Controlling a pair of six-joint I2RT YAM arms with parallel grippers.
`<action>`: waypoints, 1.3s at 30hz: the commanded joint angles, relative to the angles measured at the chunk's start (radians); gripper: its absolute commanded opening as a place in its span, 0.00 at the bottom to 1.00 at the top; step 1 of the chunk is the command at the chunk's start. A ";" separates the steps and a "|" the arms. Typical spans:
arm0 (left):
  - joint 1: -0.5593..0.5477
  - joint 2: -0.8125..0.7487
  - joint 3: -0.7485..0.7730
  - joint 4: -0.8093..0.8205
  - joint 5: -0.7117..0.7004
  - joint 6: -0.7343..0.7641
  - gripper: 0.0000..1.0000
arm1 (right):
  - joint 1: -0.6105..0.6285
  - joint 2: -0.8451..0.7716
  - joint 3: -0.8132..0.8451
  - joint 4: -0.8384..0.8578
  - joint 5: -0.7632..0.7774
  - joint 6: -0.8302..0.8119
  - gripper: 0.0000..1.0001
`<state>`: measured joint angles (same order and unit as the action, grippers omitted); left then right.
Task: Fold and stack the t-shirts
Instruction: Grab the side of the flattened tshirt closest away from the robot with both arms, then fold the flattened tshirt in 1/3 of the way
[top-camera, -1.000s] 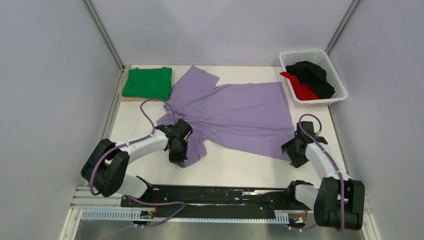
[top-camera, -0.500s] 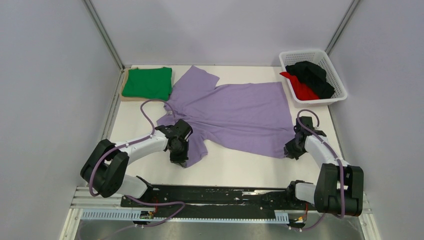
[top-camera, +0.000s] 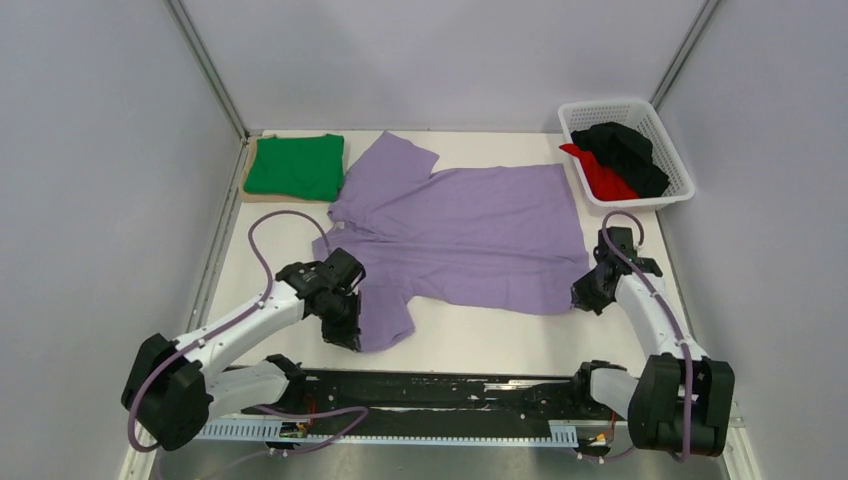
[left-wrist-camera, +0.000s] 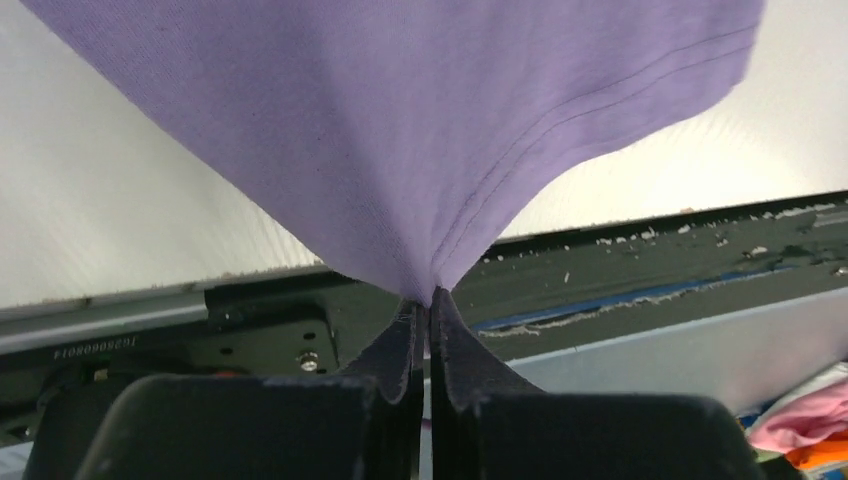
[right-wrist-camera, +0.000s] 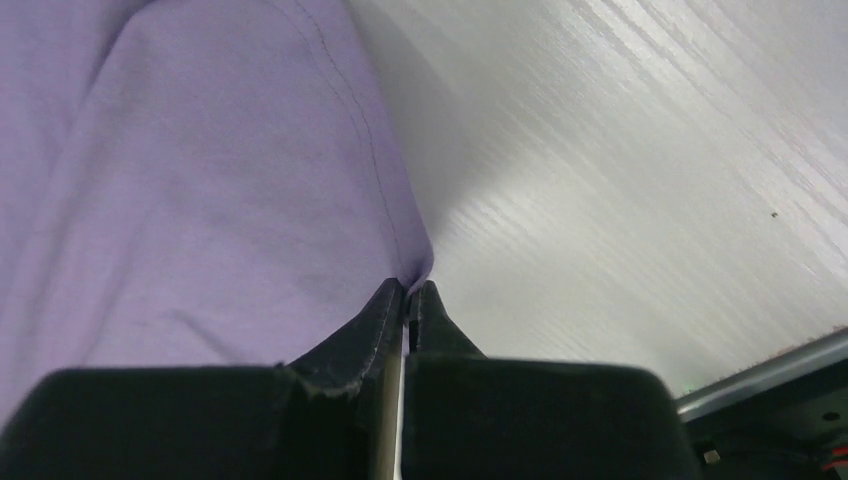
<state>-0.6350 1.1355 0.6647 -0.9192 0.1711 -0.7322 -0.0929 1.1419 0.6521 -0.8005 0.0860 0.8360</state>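
Top external: both arms reach low, left pincer (top-camera: 347, 335) and right pincer (top-camera: 582, 298) clamped on lilac shirt (top-camera: 470, 235).

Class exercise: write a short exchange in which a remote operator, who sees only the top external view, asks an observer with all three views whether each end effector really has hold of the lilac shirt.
Operator: From above, the left end effector hides its own tips. Has it got the lilac shirt?
Observer: Yes. The left wrist view shows its jaws shut, with a stitched hem corner pinched to a point between them.
Operator: And the right end effector?
Observer: The right wrist view shows it shut too, gripping the same shirt's stitched edge, with bare white table right beside the pinch.
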 joint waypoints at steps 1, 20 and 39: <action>-0.011 -0.110 0.048 -0.160 0.048 -0.070 0.00 | -0.001 -0.068 0.084 -0.211 0.021 0.010 0.00; -0.170 -0.329 0.061 -0.346 0.100 -0.275 0.00 | 0.003 -0.228 0.166 -0.477 0.055 -0.007 0.00; 0.096 0.101 0.214 0.401 0.189 -0.012 0.00 | 0.001 -0.059 0.147 -0.093 0.008 -0.051 0.00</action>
<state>-0.6117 1.1839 0.8219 -0.6918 0.3470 -0.8120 -0.0929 1.0523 0.7662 -1.0210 0.0837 0.7982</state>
